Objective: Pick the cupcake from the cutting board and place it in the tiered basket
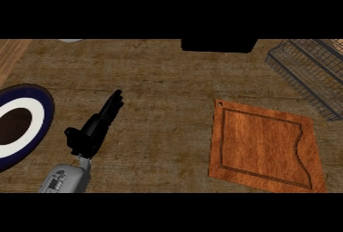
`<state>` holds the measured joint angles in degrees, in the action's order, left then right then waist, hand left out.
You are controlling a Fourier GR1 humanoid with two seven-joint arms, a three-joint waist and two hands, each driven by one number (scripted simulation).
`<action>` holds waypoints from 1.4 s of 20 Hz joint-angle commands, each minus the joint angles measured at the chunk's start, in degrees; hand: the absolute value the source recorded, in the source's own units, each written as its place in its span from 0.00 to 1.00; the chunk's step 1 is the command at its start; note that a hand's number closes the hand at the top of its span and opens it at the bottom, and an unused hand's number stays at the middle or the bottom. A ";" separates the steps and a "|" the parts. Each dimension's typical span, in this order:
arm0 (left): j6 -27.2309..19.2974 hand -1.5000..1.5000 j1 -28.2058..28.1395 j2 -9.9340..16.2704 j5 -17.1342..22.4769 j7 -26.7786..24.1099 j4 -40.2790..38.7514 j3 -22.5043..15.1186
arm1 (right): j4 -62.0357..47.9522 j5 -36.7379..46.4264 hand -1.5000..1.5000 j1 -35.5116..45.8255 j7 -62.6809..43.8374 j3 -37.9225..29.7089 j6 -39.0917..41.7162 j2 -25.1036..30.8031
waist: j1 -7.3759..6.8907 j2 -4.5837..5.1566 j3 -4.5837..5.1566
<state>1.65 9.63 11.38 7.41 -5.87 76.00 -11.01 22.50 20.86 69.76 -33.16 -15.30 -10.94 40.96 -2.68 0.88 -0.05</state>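
The cutting board [264, 147] lies bare; no cupcake is seen on it. Left of the board, the left hand [90, 131] is held over the counter [161, 77], fingers straight, nothing grasped. A blue-rimmed plate [40, 122] sits further left. The tiered basket [311, 72] stands beyond the board, contents undeterminable.

From my seat, the cutting board [264, 145] lies with the tiered basket [311, 72] behind it to the right and a plate [30, 124] far to its left.
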 commanded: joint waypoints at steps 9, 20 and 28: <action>-1.53 0.50 -1.91 -1.05 -0.73 1.41 2.71 0.77 | -3.44 -5.52 0.00 2.80 0.10 -7.96 -10.36 -0.42 | 0.66 -0.31 0.01; 0.65 0.50 -3.68 0.82 -0.55 -2.70 0.41 2.86 | 3.28 2.21 0.00 -4.72 0.77 -5.01 -29.18 10.37 | 3.14 -1.08 0.09; 0.42 0.50 -6.17 2.09 0.98 1.25 3.53 4.72 | 18.38 -10.32 0.00 -22.13 6.45 -16.51 -22.87 17.25 | 6.11 -2.22 0.01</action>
<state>1.48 5.31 12.30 7.30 -6.23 77.09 -7.21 34.83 15.22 55.51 -28.55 -27.34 -36.16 55.63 2.38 -0.82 0.02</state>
